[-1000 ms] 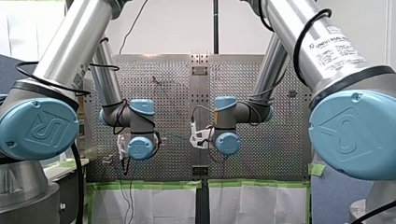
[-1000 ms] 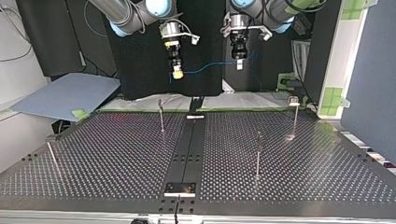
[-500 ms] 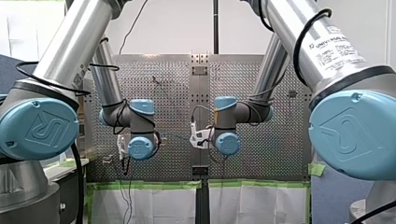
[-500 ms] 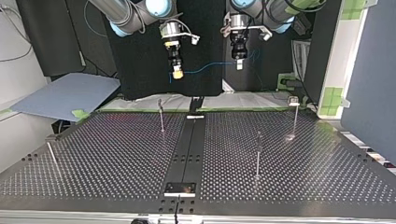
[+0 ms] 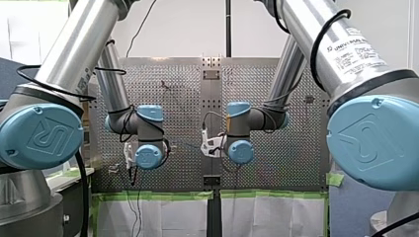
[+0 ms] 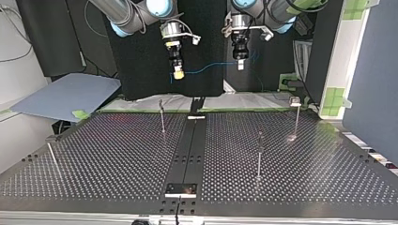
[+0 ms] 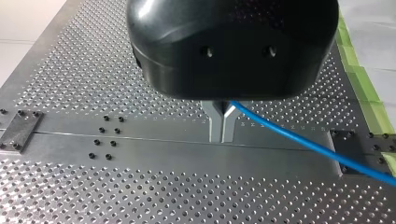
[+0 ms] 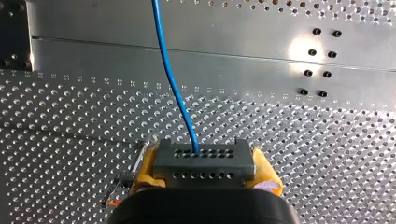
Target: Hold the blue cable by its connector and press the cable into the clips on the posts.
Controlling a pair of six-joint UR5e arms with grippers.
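Thin posts (image 6: pixel 162 119) stand upright on the perforated table (image 6: pixel 117 164).

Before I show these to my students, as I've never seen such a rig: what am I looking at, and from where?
Two robot arms work above a perforated metal table. One picture looks from behind the arms, one faces them across the table, and two come from cameras on the wrists. Thin posts stand on the table. A blue cable hangs between the grippers: the right gripper, with yellow pads, clamps its grey connector; the left gripper pinches the cable itself.
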